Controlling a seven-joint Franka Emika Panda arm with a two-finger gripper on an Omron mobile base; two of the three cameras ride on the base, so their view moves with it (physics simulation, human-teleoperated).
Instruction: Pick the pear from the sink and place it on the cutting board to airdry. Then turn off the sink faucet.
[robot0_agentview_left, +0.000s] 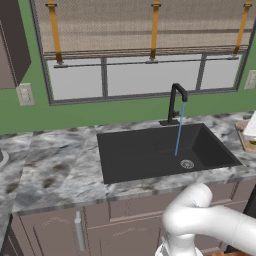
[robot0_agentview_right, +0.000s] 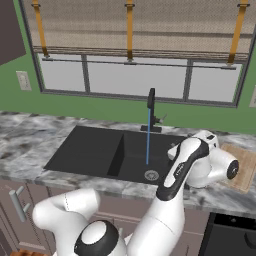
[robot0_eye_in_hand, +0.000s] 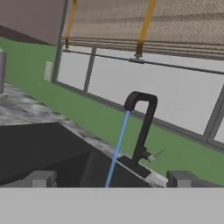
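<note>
The black gooseneck sink faucet (robot0_agentview_left: 174, 102) (robot0_agentview_right: 150, 107) (robot0_eye_in_hand: 142, 127) stands behind the dark sink (robot0_agentview_left: 145, 150) (robot0_agentview_right: 90, 147) (robot0_eye_in_hand: 39, 148). A thin blue stream of water (robot0_agentview_left: 179, 130) (robot0_agentview_right: 148, 135) (robot0_eye_in_hand: 116, 148) runs from it toward the silver drain (robot0_agentview_left: 186, 163) (robot0_agentview_right: 151, 174). The tan cutting board (robot0_agentview_left: 244, 136) (robot0_agentview_right: 243, 165) lies on the counter right of the sink, partly behind my hand. My gripper (robot0_eye_in_hand: 113, 179) is open, its fingertips (robot0_eye_in_hand: 41, 178) wide apart with nothing between them, and it faces the faucet from the right. The pear is hidden or out of view.
Grey marbled counter (robot0_agentview_left: 55, 160) (robot0_agentview_right: 25, 145) spreads left of the sink. A window with a blind (robot0_agentview_left: 145, 45) (robot0_agentview_right: 135, 50) fills the green back wall. A small lever (robot0_eye_in_hand: 154, 156) sticks out at the faucet's base. A dark appliance top (robot0_agentview_right: 232, 235) sits at the lower right.
</note>
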